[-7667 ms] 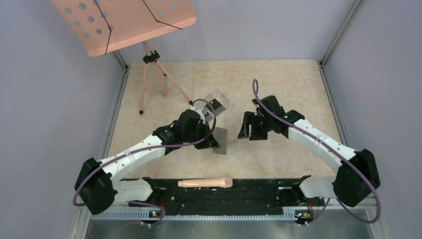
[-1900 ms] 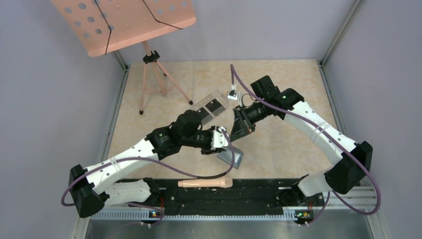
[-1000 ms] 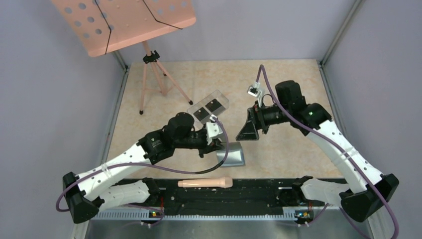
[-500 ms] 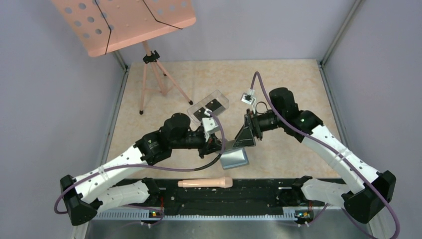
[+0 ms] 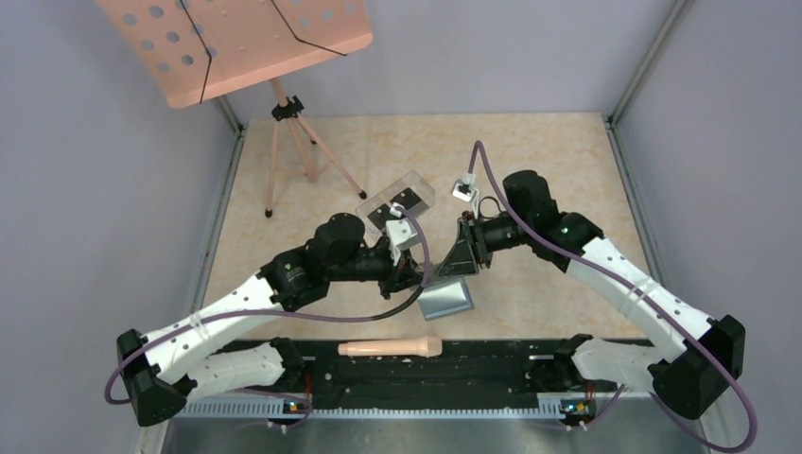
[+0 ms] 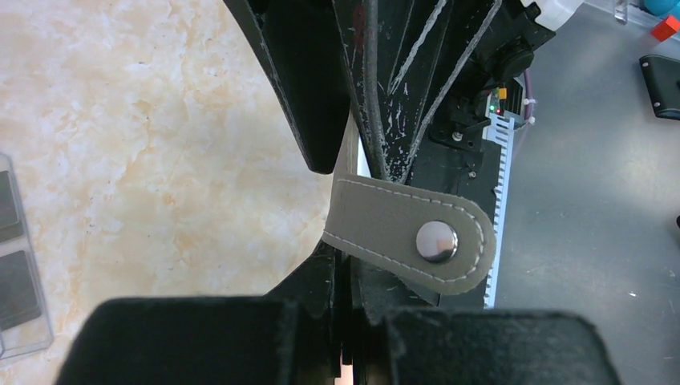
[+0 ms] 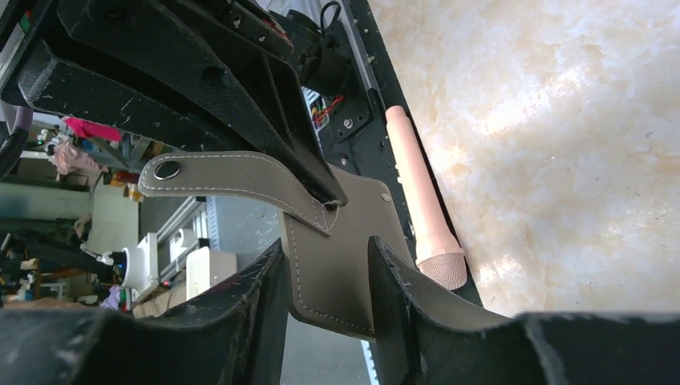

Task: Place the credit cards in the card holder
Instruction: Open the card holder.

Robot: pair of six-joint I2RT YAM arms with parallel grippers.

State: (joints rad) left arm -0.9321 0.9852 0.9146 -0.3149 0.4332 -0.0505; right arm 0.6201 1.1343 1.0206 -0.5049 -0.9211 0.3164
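The card holder (image 5: 446,299), a gray wallet, hangs well above the table, and my left gripper (image 5: 416,274) is shut on its left edge. In the left wrist view the left gripper (image 6: 346,277) pinches that thin edge, and the snap tab (image 6: 409,237) sticks out to the right. My right gripper (image 5: 461,260) is at the wallet's top edge. In the right wrist view the right gripper (image 7: 326,245) stands apart, with the wallet's flap (image 7: 333,281) showing between its fingers. Two black credit cards (image 5: 409,199) lie in a clear box (image 5: 421,186) behind the left wrist.
A peach microphone-shaped object (image 5: 391,347) lies on the black rail at the near edge, just below the wallet. A pink music stand (image 5: 236,38) on a tripod (image 5: 284,142) stands at the back left. Gray walls enclose the table.
My right gripper has moved left and up to the wallet, and its jaws have narrowed. The left gripper has kept its hold and shifted the wallet slightly.
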